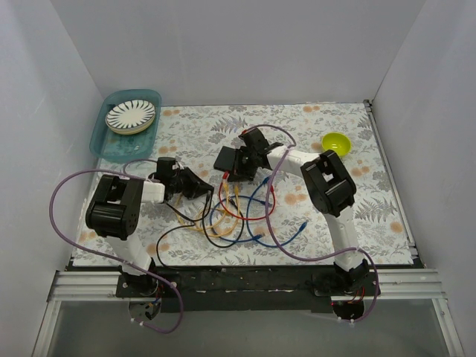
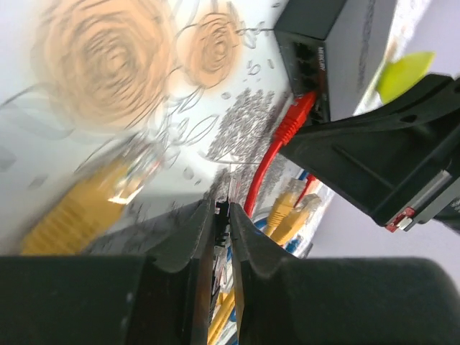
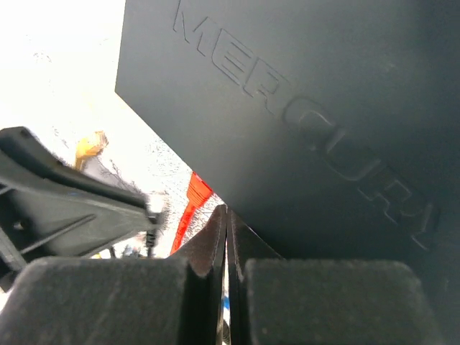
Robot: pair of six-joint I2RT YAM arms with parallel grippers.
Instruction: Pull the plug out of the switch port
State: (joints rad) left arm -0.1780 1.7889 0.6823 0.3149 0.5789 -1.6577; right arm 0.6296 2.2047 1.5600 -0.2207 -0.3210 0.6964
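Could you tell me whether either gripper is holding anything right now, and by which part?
The right gripper is shut on nothing, its tips by the switch. The left gripper is not quite shut; it most likely pinches the thin dark thing between its fingers.

I work in a lab test cell: white panels (image 1: 238, 52) box in the table (image 1: 387, 195), with a metal rail (image 1: 82, 285) at its near edge.

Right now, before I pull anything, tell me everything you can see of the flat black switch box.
The flat matte-black plastic-looking switch box lies on the floral-patterned table cover near mid-table. Its top bears moulded MERCURY lettering. A row of sockets runs along the edge facing the arms; a red cable plug is seated in one, and those beside it look empty. The right gripper, shut, is at its front edge; contact cannot be confirmed.
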